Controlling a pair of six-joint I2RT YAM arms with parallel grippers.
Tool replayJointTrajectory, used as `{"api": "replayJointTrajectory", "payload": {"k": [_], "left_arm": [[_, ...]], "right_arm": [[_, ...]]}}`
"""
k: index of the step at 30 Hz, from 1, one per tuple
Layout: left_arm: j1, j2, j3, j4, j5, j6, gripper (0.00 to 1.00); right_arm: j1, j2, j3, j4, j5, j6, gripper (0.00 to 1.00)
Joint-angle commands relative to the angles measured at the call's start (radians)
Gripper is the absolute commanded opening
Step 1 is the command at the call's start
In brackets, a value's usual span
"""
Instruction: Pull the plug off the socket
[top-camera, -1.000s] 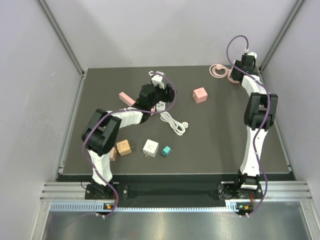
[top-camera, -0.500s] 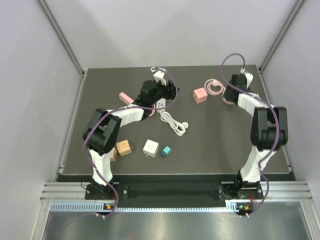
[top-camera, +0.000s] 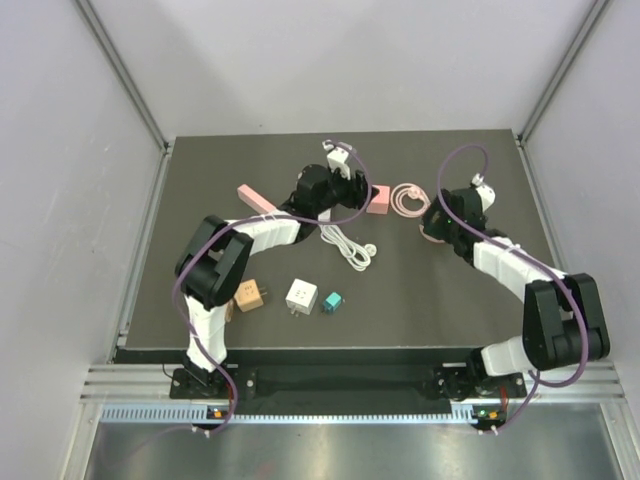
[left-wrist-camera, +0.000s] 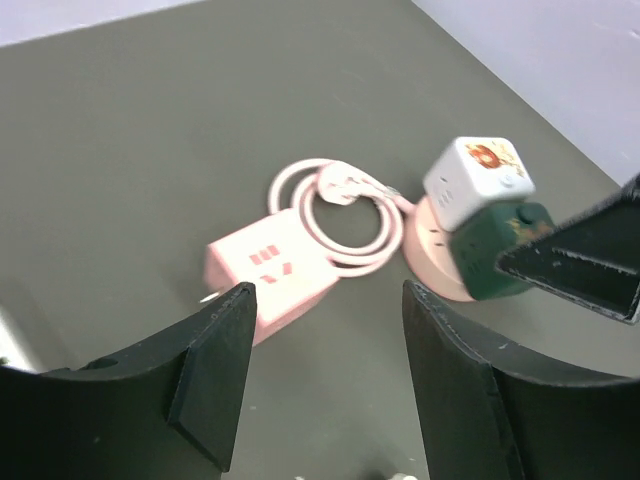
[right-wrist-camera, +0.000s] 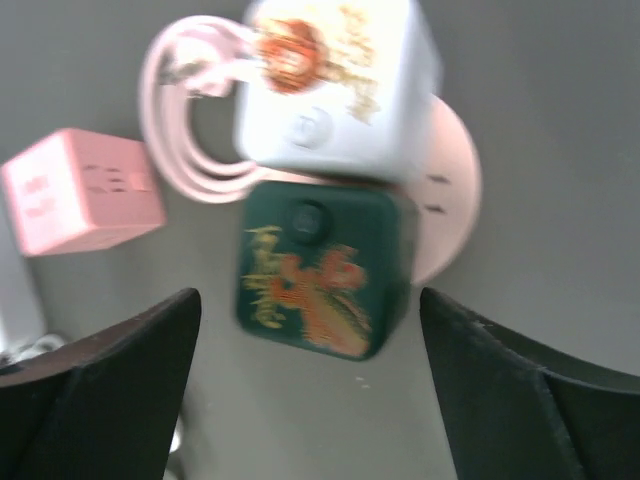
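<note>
A round pink socket (right-wrist-camera: 450, 190) lies on the dark table with a dark green plug cube (right-wrist-camera: 320, 270) and a white plug cube (right-wrist-camera: 335, 85) stuck in it. Its pink cable (right-wrist-camera: 190, 150) coils toward a pink cube power strip (right-wrist-camera: 80, 190). My right gripper (right-wrist-camera: 308, 300) is open, hovering just above the green plug with one finger on each side of it. My left gripper (left-wrist-camera: 328, 295) is open and empty, a little way off, facing the pink cube (left-wrist-camera: 270, 275), the green plug (left-wrist-camera: 497, 255) and the white plug (left-wrist-camera: 478, 180). In the top view the right gripper (top-camera: 437, 215) covers the socket.
A white power strip with a coiled white cable (top-camera: 347, 245) lies below my left gripper (top-camera: 345, 188). A pink bar (top-camera: 255, 197) lies at the left. A tan cube (top-camera: 249, 295), a white cube (top-camera: 301, 295) and a small teal plug (top-camera: 331, 302) sit nearer the front.
My right arm swung from the back right corner forward and left. The pink socket, coil and pink cube shifted left with it. My left gripper moved right toward them.
</note>
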Motion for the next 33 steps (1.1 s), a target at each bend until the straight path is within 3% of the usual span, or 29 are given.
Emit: {"api": "replayJointTrajectory", "payload": {"k": [1, 3, 6, 11, 14, 18, 22, 24, 33], "left_arm": [[-0.023, 0.019, 0.045, 0.033, 0.068, 0.022, 0.65], [-0.034, 0.036, 0.061, 0.033, 0.084, 0.033, 0.66], [-0.04, 0.055, 0.073, 0.036, 0.102, 0.033, 0.67], [-0.096, 0.087, 0.108, 0.035, 0.09, 0.079, 0.7], [-0.162, 0.115, 0.142, 0.018, 0.015, 0.125, 0.7], [-0.247, 0.147, 0.173, 0.004, -0.129, 0.183, 0.73], [-0.339, 0.19, 0.257, -0.063, -0.281, 0.239, 0.75], [-0.356, 0.22, 0.319, -0.12, -0.287, 0.222, 0.76], [-0.406, 0.343, 0.542, -0.241, -0.373, 0.179, 0.83]], "right_arm": [[0.018, -0.061, 0.02, 0.144, -0.124, 0.016, 0.92], [0.01, -0.07, 0.034, 0.129, -0.13, -0.015, 0.99], [-0.007, -0.096, 0.054, 0.103, -0.134, -0.052, 1.0], [-0.158, -0.137, 0.044, 0.164, -0.132, -0.096, 0.96], [-0.267, -0.1, 0.089, 0.221, -0.234, -0.107, 0.93], [-0.335, -0.002, 0.138, 0.348, -0.425, -0.113, 0.81], [-0.352, 0.067, 0.06, 0.516, -0.597, -0.127, 0.68], [-0.375, 0.115, 0.017, 0.619, -0.673, -0.092, 0.54], [-0.436, 0.184, -0.037, 0.776, -0.801, -0.015, 0.36]]}}
